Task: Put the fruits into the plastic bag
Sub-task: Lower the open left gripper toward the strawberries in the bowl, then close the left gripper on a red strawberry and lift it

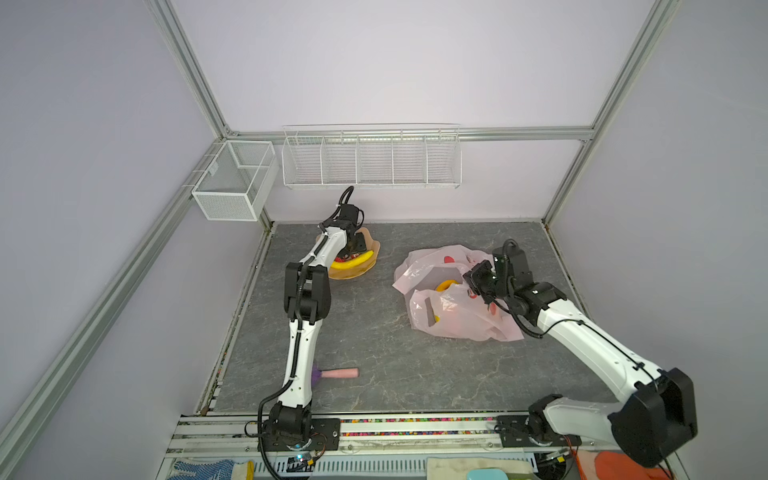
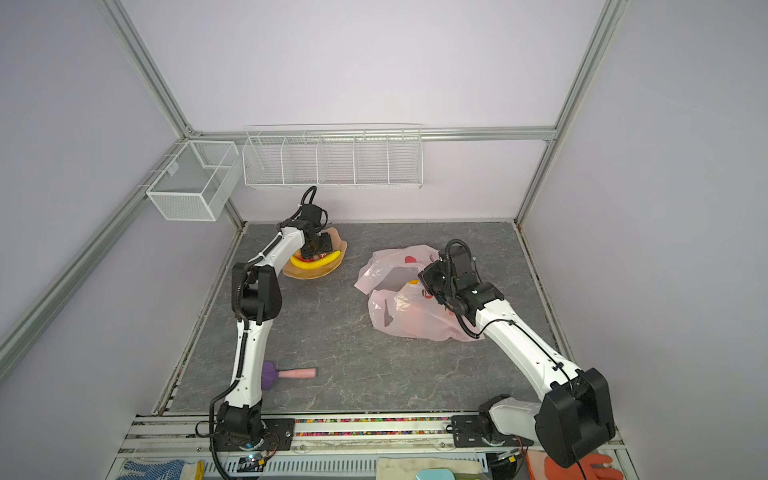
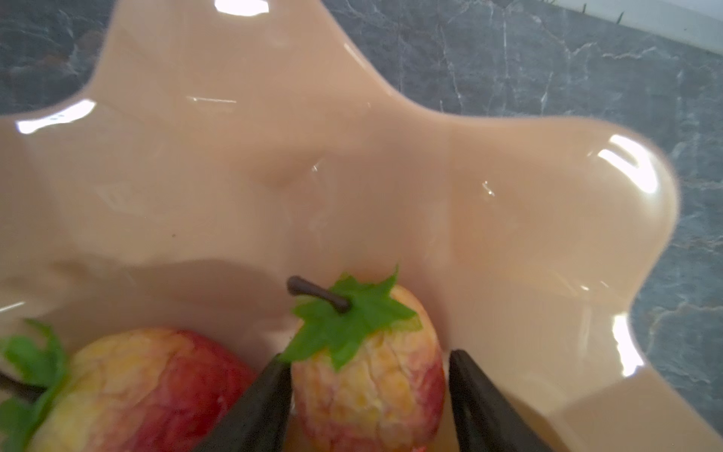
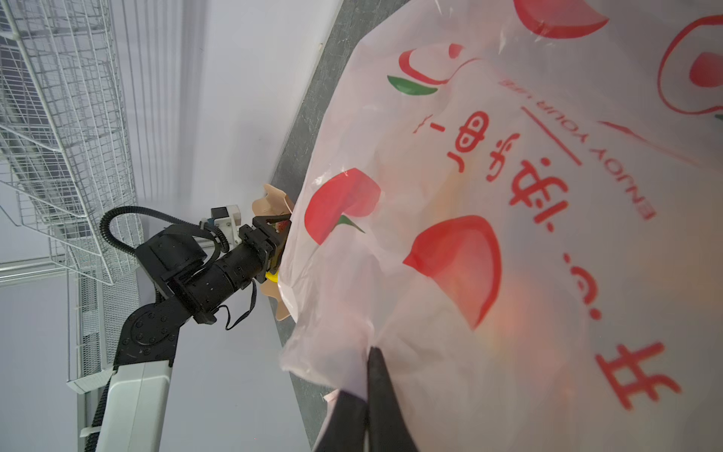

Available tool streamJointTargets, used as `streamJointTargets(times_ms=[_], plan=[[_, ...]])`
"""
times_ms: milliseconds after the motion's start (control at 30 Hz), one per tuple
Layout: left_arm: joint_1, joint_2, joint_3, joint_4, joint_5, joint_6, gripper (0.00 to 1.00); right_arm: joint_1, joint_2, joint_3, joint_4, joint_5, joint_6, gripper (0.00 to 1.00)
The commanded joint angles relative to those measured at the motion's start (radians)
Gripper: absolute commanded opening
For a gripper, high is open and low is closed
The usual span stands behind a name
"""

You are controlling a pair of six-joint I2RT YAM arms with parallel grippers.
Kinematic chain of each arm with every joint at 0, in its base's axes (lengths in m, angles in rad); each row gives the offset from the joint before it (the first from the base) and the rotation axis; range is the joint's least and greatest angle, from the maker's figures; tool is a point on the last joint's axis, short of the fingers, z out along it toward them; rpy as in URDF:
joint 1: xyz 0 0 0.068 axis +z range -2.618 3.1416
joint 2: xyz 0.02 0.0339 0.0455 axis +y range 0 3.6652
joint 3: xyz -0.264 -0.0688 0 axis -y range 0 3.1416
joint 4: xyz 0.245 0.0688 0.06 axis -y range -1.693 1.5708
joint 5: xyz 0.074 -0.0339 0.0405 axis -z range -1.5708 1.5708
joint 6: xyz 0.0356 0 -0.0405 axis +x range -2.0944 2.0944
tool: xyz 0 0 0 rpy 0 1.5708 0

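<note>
We see left gripper (image 3: 367, 357) in peach bowl (image 3: 352, 176) at table (image 1: 374, 353) far-left corner. Jaws apart, straddling small red-yellow fruit (image 3: 367, 395), one finger at leaf, other just beside. Right gripper (image 4: 364, 375) pinched tight on plastic bag (image 4: 508, 254) rim. Bag lies just right of table middle, yellow fruit (image 1: 446, 285) in mouth.

The left pincer (image 3: 370, 355) is straddling a leafy red-yellow fruit (image 3: 371, 395), its jaws standing apart just beside it. A second fruit (image 3: 148, 391) is lying alongside in the peach bowl (image 3: 352, 176) on the grey desk (image 3: 547, 70).
</note>
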Motion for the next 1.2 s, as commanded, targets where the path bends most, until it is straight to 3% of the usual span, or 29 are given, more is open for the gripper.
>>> streamJointTargets(times_ms=[0,367,1167], plan=[[0.012,0.026,-0.017,-0.033,-0.005,0.005,0.60,-0.006,-0.005,0.017,-0.003,0.016,-0.002,0.06],[0.011,-0.080,-0.090,0.033,-0.001,0.050,0.40,-0.006,-0.014,0.013,-0.004,0.023,-0.002,0.06],[-0.023,-0.574,-0.594,0.223,-0.018,0.159,0.31,-0.007,-0.027,0.009,-0.011,0.024,-0.011,0.06]])
